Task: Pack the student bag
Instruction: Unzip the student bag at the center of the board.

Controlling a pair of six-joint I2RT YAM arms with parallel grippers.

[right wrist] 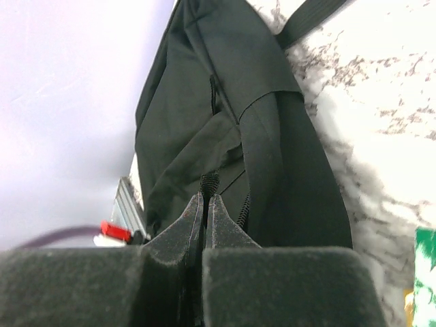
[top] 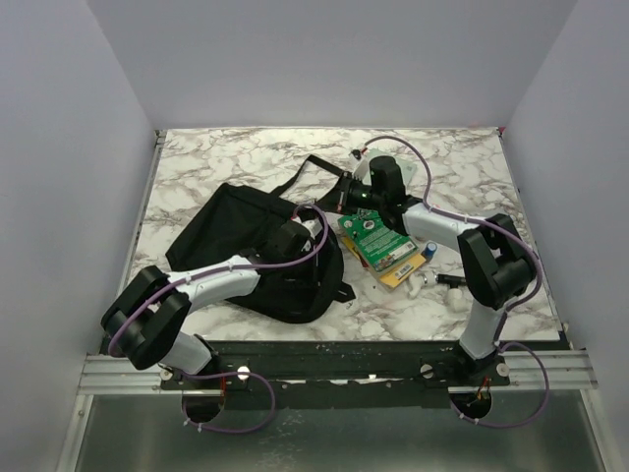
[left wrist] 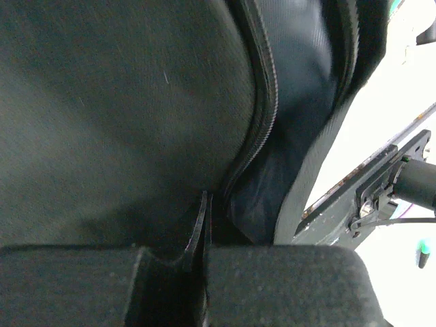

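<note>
The black student bag (top: 246, 236) lies crumpled on the marble table, left of centre, with a strap (top: 313, 167) trailing to the back. My left gripper (top: 293, 239) rests on the bag's right part. In the left wrist view it (left wrist: 204, 204) is shut on a thin black edge of the bag (left wrist: 122, 116) beside the zipper (left wrist: 267, 102). My right gripper (top: 346, 200) is at the bag's far right edge. In the right wrist view it (right wrist: 206, 199) is shut on a black zipper pull (right wrist: 209, 181) of the bag (right wrist: 225, 116).
A green book (top: 375, 241) lies on a yellow book (top: 405, 267) right of the bag; the green one also shows in the right wrist view (right wrist: 426, 272). A blue-capped item (top: 429, 251), small white items (top: 418, 285) and a small black item (top: 450, 282) lie near the right arm.
</note>
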